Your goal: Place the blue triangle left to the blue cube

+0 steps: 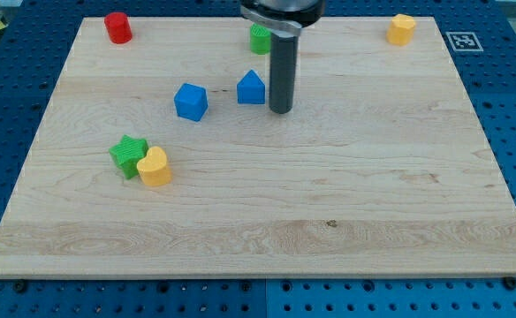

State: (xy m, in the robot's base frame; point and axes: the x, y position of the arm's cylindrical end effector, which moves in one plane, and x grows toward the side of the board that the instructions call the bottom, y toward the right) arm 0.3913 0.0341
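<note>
The blue triangle (pixel 251 87) sits on the wooden board, to the right of the blue cube (pixel 191 101) and slightly higher in the view; a gap separates the two. My tip (pixel 280 110) stands on the board just right of the blue triangle, close to its right side and a little lower in the view. It does not touch the triangle.
A green block (pixel 260 38) is partly hidden behind the rod near the top. A red cylinder (pixel 117 27) is at top left, a yellow block (pixel 401 29) at top right. A green star (pixel 130 155) touches a yellow heart (pixel 155 167) at left.
</note>
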